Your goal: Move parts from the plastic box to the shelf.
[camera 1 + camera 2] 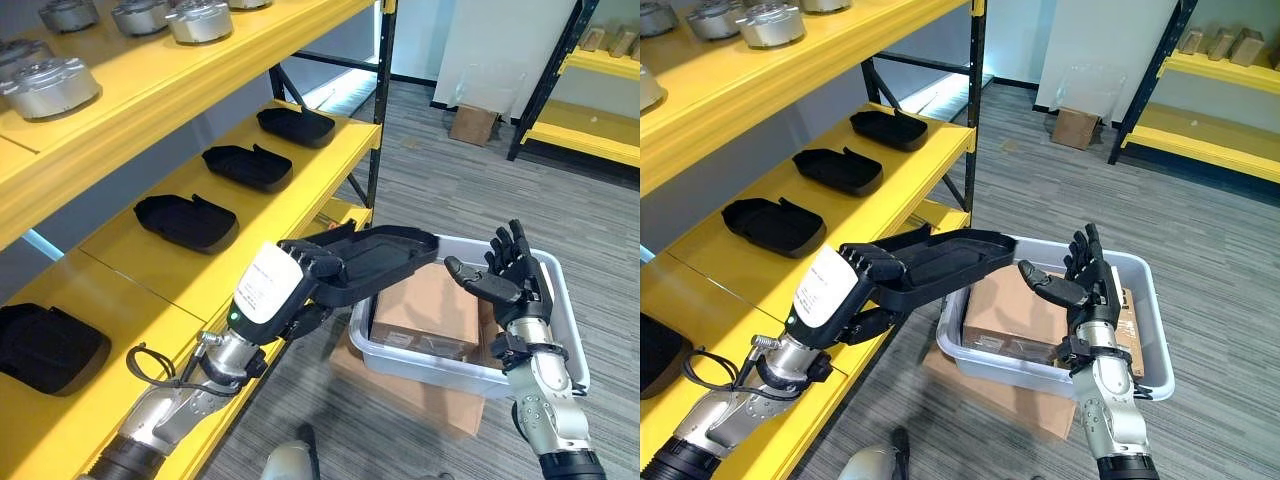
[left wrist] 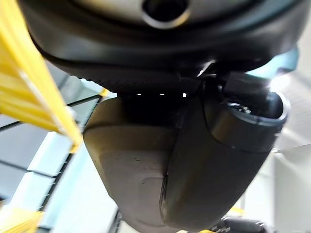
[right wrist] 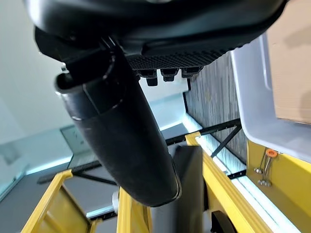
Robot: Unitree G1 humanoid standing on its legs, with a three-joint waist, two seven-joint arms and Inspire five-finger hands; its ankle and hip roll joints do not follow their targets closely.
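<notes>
My left hand (image 1: 305,268) is shut on one end of a black moulded tray part (image 1: 385,255), carrying it level in the air between the yellow shelf (image 1: 250,215) and the grey plastic box (image 1: 560,300). The part's underside (image 2: 146,179) shows close up in the left wrist view. My right hand (image 1: 510,275) is open above the box, fingers straight and spread, just past the part's free end and apart from it. A brown cardboard piece (image 1: 430,305) lies in the box. Three matching black parts (image 1: 185,220) sit in a row on the middle shelf.
Silver round metal parts (image 1: 200,20) stand on the upper shelf. Another black part (image 1: 45,345) lies at the near left end of the shelf. The box rests on a cardboard carton (image 1: 420,395) on the carpet. A second yellow rack (image 1: 600,90) stands far right.
</notes>
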